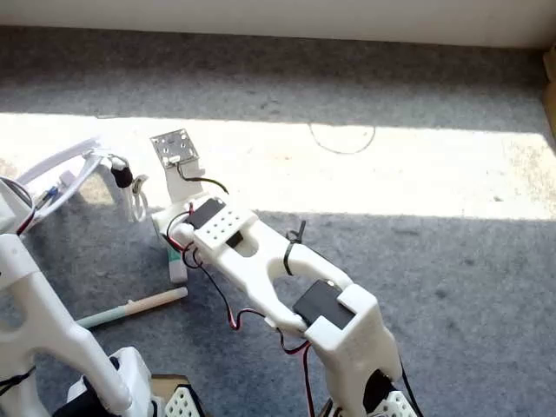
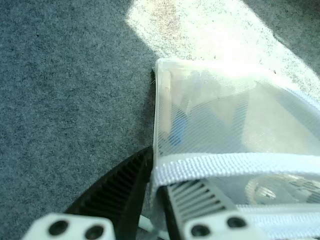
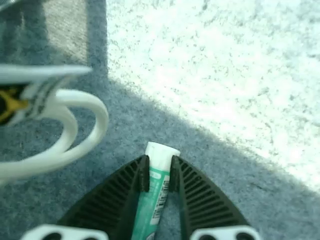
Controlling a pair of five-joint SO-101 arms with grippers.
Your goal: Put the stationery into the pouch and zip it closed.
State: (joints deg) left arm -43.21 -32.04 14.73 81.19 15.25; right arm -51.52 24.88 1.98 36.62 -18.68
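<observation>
The clear mesh pouch (image 2: 225, 120) with a white webbing edge hangs at the far left of the carpet (image 1: 61, 167). My left gripper (image 2: 155, 167) is shut on its webbing edge, and a blue item shows faintly inside. In the high view the left gripper (image 1: 22, 204) sits by the pouch. My right gripper (image 3: 159, 167) is shut on a green-and-white stick (image 3: 152, 200), held low over the carpet just right of the pouch's mouth (image 3: 55, 135). From above, the right gripper (image 1: 177, 248) points down with the stick (image 1: 177, 265) beneath it. A pale pen (image 1: 130, 308) lies on the carpet nearby.
Grey carpet (image 1: 417, 261) covers the floor, with a bright sunlit band across the middle. A thin loop of wire (image 1: 341, 139) lies in the sunlit part. A brown box edge (image 1: 551, 87) shows at the far right.
</observation>
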